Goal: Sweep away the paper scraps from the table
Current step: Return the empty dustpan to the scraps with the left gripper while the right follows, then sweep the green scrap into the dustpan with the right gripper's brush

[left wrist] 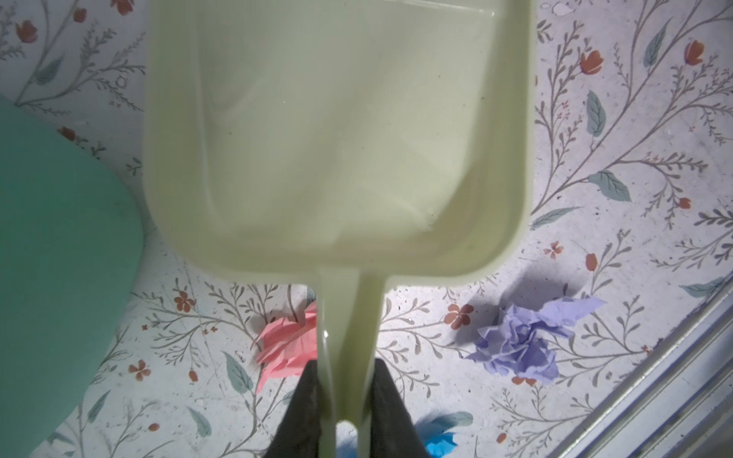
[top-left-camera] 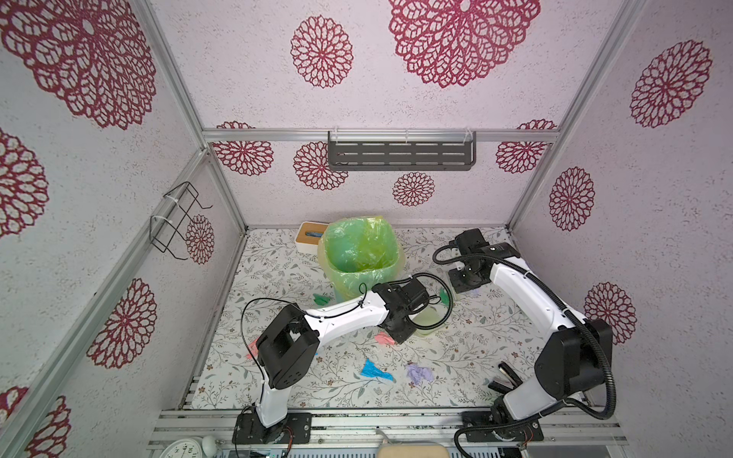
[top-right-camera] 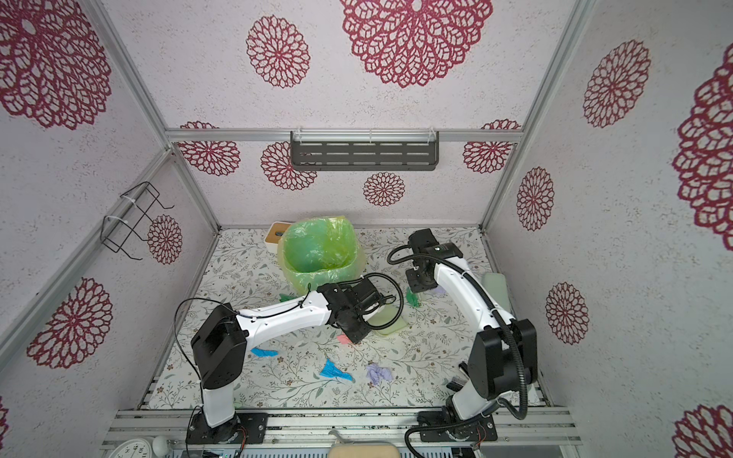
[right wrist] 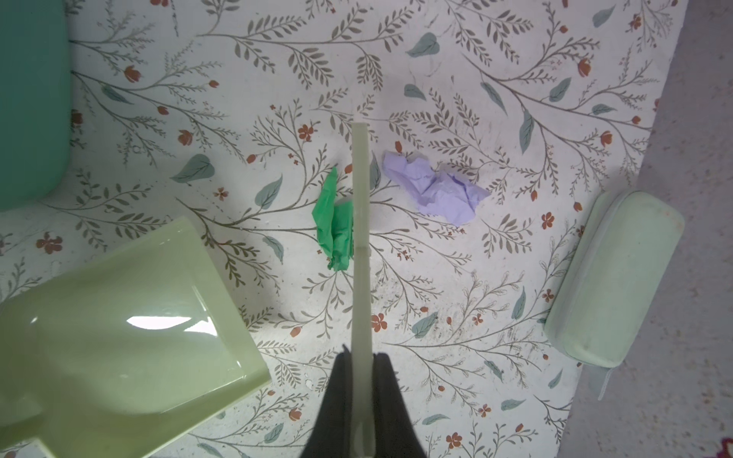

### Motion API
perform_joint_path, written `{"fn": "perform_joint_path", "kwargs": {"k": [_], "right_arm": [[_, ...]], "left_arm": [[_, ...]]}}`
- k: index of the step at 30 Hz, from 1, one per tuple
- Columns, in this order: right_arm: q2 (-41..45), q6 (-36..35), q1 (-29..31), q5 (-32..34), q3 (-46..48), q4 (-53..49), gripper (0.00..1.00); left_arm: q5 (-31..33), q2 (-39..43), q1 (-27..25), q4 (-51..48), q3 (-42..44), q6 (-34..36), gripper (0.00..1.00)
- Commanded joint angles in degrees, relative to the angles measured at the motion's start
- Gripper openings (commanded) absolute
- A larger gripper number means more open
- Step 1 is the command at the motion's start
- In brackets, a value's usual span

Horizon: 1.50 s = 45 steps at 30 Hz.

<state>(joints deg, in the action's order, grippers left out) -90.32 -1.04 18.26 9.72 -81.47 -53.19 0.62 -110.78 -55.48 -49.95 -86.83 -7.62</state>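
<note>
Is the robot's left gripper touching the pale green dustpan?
Touching. The left wrist view shows the left gripper shut on the handle of the dustpan, with its black fingers pressed against both sides.

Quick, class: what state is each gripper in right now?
Left gripper: closed on the handle of the pale green dustpan.
Right gripper: closed on a thin pale green stick.

1. left arm [top-left-camera: 345, 315] is rising from its base at the near edge, bending at the elbow, forearm stretching toward the middle.
2. left wrist [top-left-camera: 404, 301] is tilting downward.
3. left gripper [left wrist: 346, 366] is clamping both fingers on a dustpan handle [left wrist: 345, 317].
4. right arm [top-left-camera: 519, 289] is folding at a raised elbow, forearm running toward the far right side.
5. right gripper [right wrist: 363, 359] is pinching a thin pale stick [right wrist: 360, 238], jaws nearly together.
</note>
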Motion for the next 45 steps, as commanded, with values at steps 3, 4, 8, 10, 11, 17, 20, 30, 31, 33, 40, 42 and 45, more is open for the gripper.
{"fn": "perform_joint_path", "kwargs": {"k": [3, 4, 8, 10, 11, 17, 20, 30, 31, 33, 40, 42, 45], "right_arm": [[0.67, -0.76, 0.71, 1.05, -3.27, -2.81, 0.00], [0.61, -1.01, 0.72, 2.62, -3.79, -3.18, 0.00], [-0.86, -1.81, 0.63, 5.74, -5.48, -4.27, 0.00], [-1.92, -1.92, 0.63, 6.36, -6.02, -4.47, 0.00], [-2.20, -1.96, 0.63, 6.40, -6.07, -4.48, 0.00], [-4.02, -2.05, 0.72, 5.23, -6.68, -4.78, 0.00], [-4.41, -2.19, 0.72, 4.17, -6.68, -4.82, 0.00], [-4.91, -2.20, 2.07, 1.41, -6.50, -5.80, 0.00], [-4.95, -2.17, 2.26, 1.05, -6.50, -5.96, 0.00], [-4.73, -2.02, 2.74, 0.16, -6.59, -6.29, 0.00], [-3.29, -0.70, 5.52, -2.22, -7.75, -8.34, 0.00], [-2.87, -0.63, 6.23, -2.98, -8.49, -9.24, 0.00], [-2.01, -0.56, 6.51, -2.58, -9.15, -9.74, 0.00]], "left_arm": [[-0.93, -3.29, 1.06, 1.24, -0.49, 0.41, 0.12], [-0.98, -3.70, 1.17, 1.24, -0.81, 0.58, 0.12], [-1.38, -4.74, 1.52, 1.44, -2.05, 1.09, 0.12], [-1.57, -5.39, 1.71, 1.68, -2.70, 1.37, 0.11], [-1.58, -5.64, 1.78, 1.69, -2.94, 1.45, 0.12], [-1.57, -6.18, 2.22, 2.38, -4.35, 1.98, 0.11], [-1.58, -6.59, 2.57, 2.23, -5.08, 2.32, 0.12], [-2.07, -8.87, 3.23, 1.58, -7.11, 3.75, 0.11], [-2.03, -9.05, 3.28, 1.54, -7.32, 3.86, 0.11], [-2.10, -9.23, 3.44, 1.69, -7.55, 3.92, 0.11], [-2.15, -9.52, 3.89, 1.53, -7.82, 4.19, 0.12], [-2.29, -9.69, 3.98, 1.52, -7.82, 4.19, 0.12], [-2.46, -9.91, 4.05, 1.53, -7.91, 4.19, 0.12]]}}
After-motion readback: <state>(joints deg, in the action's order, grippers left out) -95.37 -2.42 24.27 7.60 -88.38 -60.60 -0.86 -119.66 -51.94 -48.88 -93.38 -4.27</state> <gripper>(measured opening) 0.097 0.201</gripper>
